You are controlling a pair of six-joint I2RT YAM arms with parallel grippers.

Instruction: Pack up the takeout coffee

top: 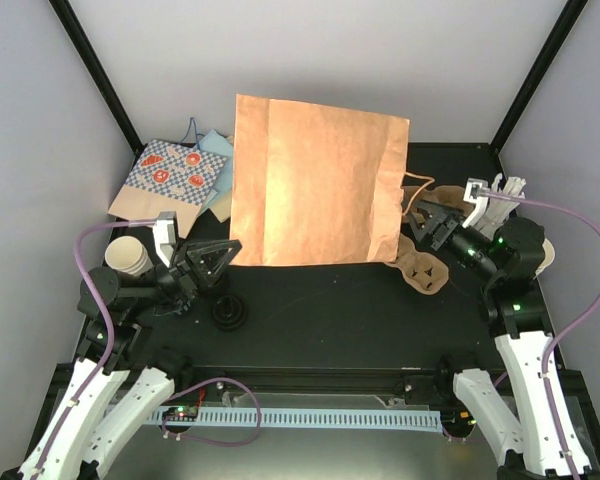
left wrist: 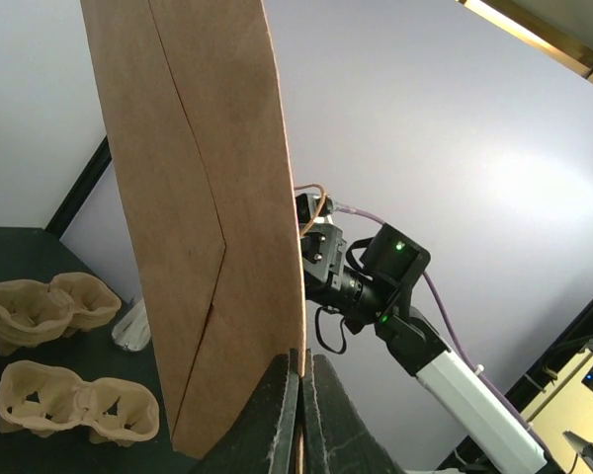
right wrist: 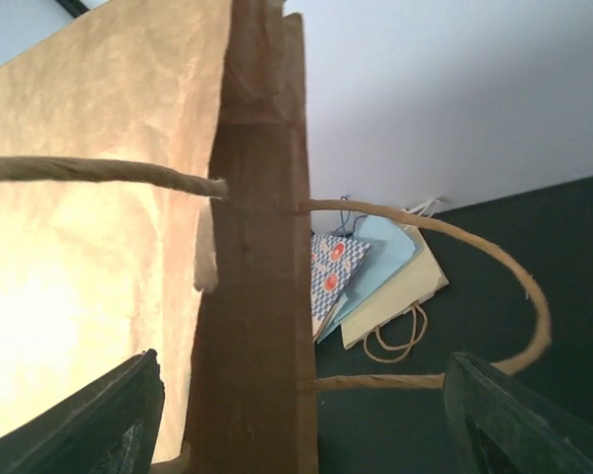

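left jaws clamp one brown bag [top: 315,180]; right jaws wide, astride its mouth. two pulp carriers [left wrist: 74,410] near right jaws; one cup [top: 130,257], one lid [top: 228,313] near left.

The bag [top: 315,180] is central, carriers [top: 420,265] right of it, cup [top: 128,256] left, lid [top: 228,313] before it, flat bags [top: 175,175] behind-left.

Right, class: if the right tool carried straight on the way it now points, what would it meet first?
The right tool would first meet the mouth of the paper bag, which stands between its open fingers. One finger might also brush the cord handle; depth there is unclear.
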